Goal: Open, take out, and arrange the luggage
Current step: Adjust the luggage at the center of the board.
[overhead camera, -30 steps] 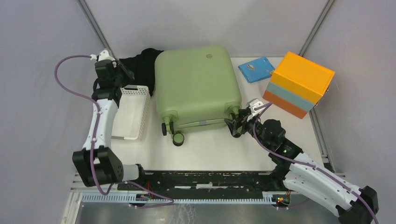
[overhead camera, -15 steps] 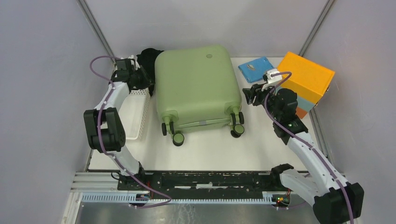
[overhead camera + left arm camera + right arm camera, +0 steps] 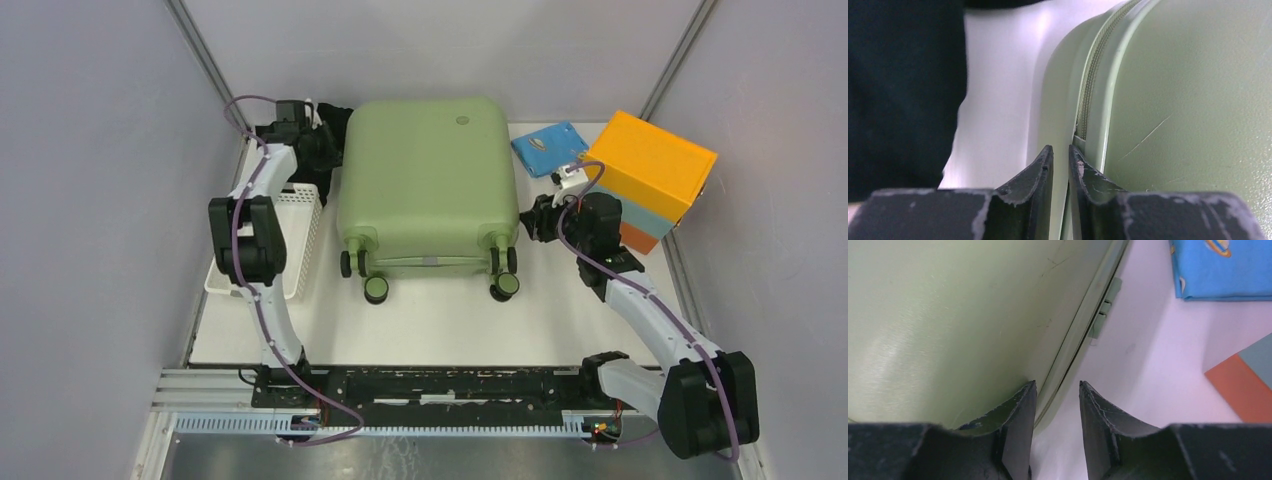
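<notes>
While the large sage-green hard-shell suitcase [image 3: 428, 180] lies flat mid-table, lid shut and wheels toward the near edge, I have one claw on each side of it. My left claw [image 3: 1060, 150] is at the far-left corner with its tips right at the zip line [image 3: 1087, 100]. Its jaws are a thin slit apart, and I can't tell if they pinch anything. My right claw [image 3: 1057, 385] is on the right side, jaws partly apart over the seam rim, nothing gripped.

A small green tab [image 3: 1105, 307] sits on the seam just to the far side of that claw. It's possibly a hinge, not sure.

The step in hand looks like turning the shut case on the table. To do it well:
- **Right claw:** press square on the side and ease the case round without lifting the shell.
- **Left claw:** steady the corner so the case doesn't slide too far.
- **Room to turn:** the flat blue pouch [image 3: 548, 148] and the orange and light-blue box [image 3: 650, 180] are near on the right, and the white perforated plastic basket [image 3: 290, 240] is just beside the left edge.
</notes>
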You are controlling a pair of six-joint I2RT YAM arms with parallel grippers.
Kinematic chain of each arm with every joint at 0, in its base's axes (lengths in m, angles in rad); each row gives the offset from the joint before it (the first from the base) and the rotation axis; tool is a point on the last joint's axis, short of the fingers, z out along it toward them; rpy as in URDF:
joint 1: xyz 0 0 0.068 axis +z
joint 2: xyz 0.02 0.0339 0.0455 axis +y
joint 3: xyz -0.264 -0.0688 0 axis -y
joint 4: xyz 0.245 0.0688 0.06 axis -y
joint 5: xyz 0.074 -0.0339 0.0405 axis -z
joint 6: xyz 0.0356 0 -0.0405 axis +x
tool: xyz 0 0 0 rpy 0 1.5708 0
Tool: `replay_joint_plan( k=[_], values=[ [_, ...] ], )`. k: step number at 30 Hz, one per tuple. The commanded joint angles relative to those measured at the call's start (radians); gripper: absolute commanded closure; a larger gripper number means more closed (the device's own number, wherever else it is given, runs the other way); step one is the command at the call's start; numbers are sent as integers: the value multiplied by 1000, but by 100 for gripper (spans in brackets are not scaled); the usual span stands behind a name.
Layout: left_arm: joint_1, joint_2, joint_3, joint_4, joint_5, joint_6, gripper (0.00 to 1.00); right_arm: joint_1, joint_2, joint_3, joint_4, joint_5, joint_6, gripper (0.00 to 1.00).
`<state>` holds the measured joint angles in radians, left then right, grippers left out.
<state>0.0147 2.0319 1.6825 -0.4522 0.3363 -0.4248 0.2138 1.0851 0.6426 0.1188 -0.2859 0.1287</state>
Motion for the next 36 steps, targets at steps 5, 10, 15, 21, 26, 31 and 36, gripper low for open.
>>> replay_joint_plan(
  k=[5, 10, 15, 21, 26, 31, 36],
  values=[
    [-136, 205, 382, -58, 117, -52, 74, 151, -72, -61, 95, -124, 32, 56],
    [-138, 298, 578, -110, 116, -73, 73, 251, -94, -94, 122, -60, 60, 54],
    [-71, 189, 588, -136, -65, -80, 69, 254, -165, -143, 96, -8, 37, 51],
    [84, -155, 328, -17, -215, -78, 56, 254, -272, -210, 97, -45, -10, 46],
    [95, -417, 67, 97, 11, -48, 40, 254, -237, -253, 156, -122, -32, 46],
    [95, -647, -290, 276, 376, -157, 37, 258, -190, -246, 211, -155, -44, 46],
    [86, -858, -511, 190, 445, -128, 40, 297, -86, -176, 276, -161, -26, 46]
  ],
)
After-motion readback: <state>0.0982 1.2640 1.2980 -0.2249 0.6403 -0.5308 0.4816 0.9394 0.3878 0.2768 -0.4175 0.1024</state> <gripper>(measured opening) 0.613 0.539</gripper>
